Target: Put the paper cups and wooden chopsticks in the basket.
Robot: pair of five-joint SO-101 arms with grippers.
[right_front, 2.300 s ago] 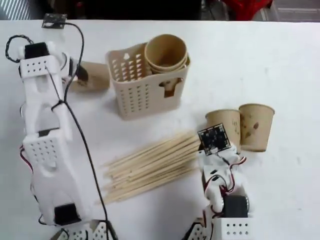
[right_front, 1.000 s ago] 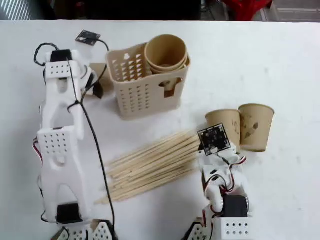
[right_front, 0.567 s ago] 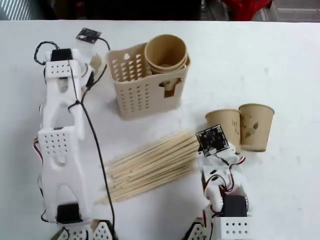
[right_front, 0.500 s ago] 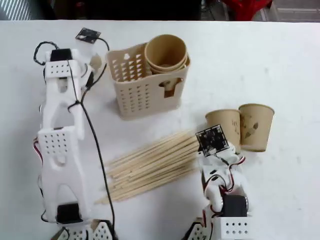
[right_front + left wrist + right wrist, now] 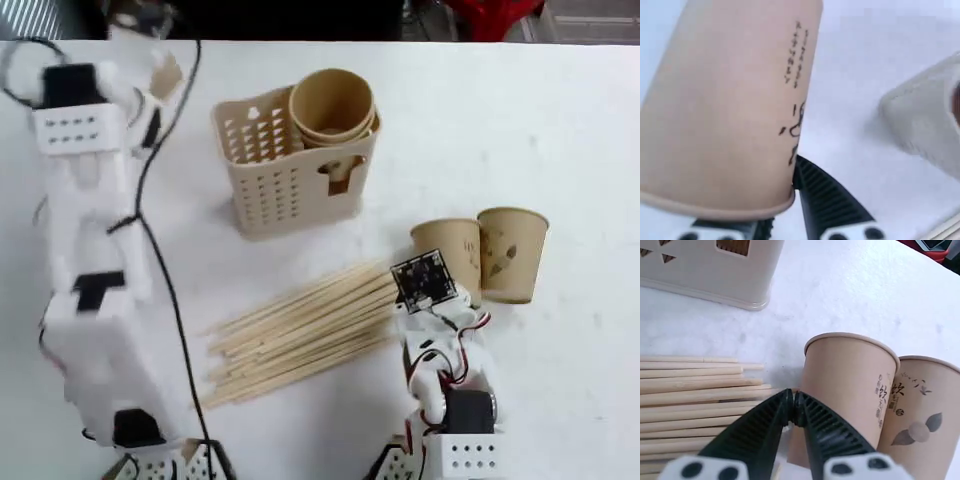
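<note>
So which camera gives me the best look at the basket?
The high view: the whole basket shows from above, with stacked paper cups in one end. In the right wrist view the basket is just a lower wall with cutouts; in the left wrist view, a blurred corner past the held cup.

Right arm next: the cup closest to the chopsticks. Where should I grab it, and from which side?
Take the near cup by its body, from above, with the right tool opened. Close the two halves across the outside of the cup's body. The cup lies on its side, mouth pointing away. The second cup lies close beside it, so that side probably has little room.
</note>
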